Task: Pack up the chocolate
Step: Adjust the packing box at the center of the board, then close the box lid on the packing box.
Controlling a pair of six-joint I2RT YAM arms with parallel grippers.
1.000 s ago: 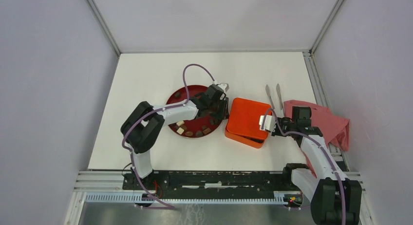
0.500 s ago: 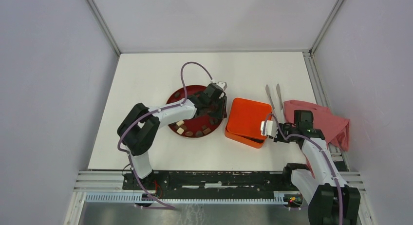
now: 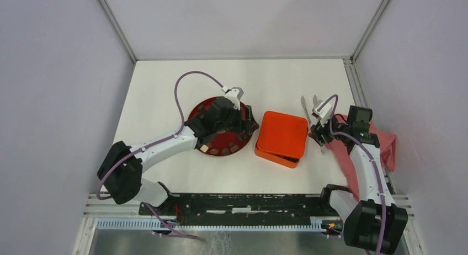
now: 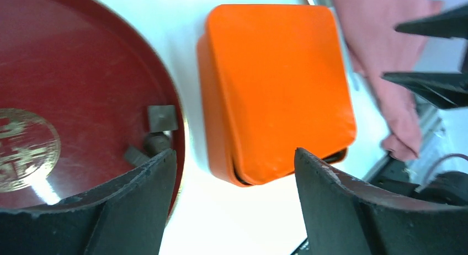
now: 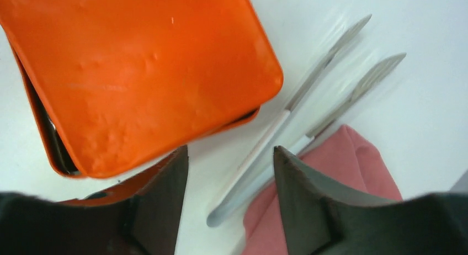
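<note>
Overhead view of a white table (image 3: 165, 89) with two robot arms reaching in from the near edge. In the middle sits a square orange box (image 3: 282, 134) with its lid on. Both wrist cameras show the lid lying slightly crooked, with a dark gap along one edge.

A second ago each pincer was at an edge of this box, the right one at its right rim. Now both have backed off. The left gripper (image 4: 232, 161) hangs over the right side of the round red plate (image 3: 193, 114), its jaws spread wide with nothing between them. The right gripper (image 5: 230, 151) has swung away to the right and hovers over a pair of metal tongs (image 5: 309, 95), beside a pink cloth (image 3: 381, 136). Its jaws are also parted and empty.

The chocolate (image 3: 225, 150) is on the red plate: several small brown and pale pieces along the near rim, and a couple more by the plate's right edge, seen from the left wrist. None is held. Whether any pieces are already inside the box cannot be told, since the lid hides the interior.

Letting go of the lid suggests one step has ended. With pieces left on the plate and the box covered, packing looks unfinished. The right arm's spot over the tongs hints it may pick them up.
</note>
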